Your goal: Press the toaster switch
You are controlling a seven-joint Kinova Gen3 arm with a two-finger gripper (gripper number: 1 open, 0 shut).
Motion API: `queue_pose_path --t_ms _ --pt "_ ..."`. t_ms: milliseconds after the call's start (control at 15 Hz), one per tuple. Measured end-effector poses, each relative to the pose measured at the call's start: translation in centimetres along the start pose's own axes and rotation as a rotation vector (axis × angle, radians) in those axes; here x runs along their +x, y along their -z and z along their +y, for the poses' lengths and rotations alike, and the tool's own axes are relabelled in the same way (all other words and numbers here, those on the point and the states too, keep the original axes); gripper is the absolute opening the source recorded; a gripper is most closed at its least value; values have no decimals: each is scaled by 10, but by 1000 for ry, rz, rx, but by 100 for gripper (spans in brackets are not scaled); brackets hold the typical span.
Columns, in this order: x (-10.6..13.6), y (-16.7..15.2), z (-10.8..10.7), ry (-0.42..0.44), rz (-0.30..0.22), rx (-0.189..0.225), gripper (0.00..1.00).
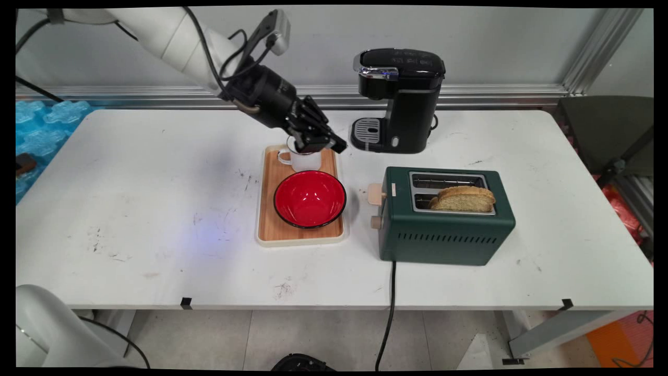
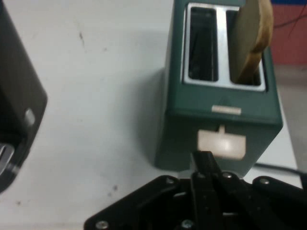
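Claw [image 1: 317,142] hanging low over the white mug [image 1: 301,159] at the far end of the wooden tray [image 1: 267,209], fingers appearing pressed together in the hand view with nothing seen between them; touching the mug's rim or merely hovering over it — cannot tell. Mug sitting upright, handle pointing left, just behind the red bowl [image 1: 310,198]. Both resting on the tray, probably for carrying as a set. Coffee machine [image 1: 400,99] standing near, behind and to the right, drip grate facing the tray. Green toaster [image 2: 218,110] lying ahead of the claw on the tabletop [image 1: 156,209], bread slice [image 2: 252,40] poking up from one slot, lever [image 2: 221,143] facing the tray.
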Motion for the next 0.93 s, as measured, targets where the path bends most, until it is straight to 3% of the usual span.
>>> queue_pose_path --t_ms 333,933 --pt "-2 -19 14 37 41 -15 0" --pt "-24 -52 32 47 64 -32 0"
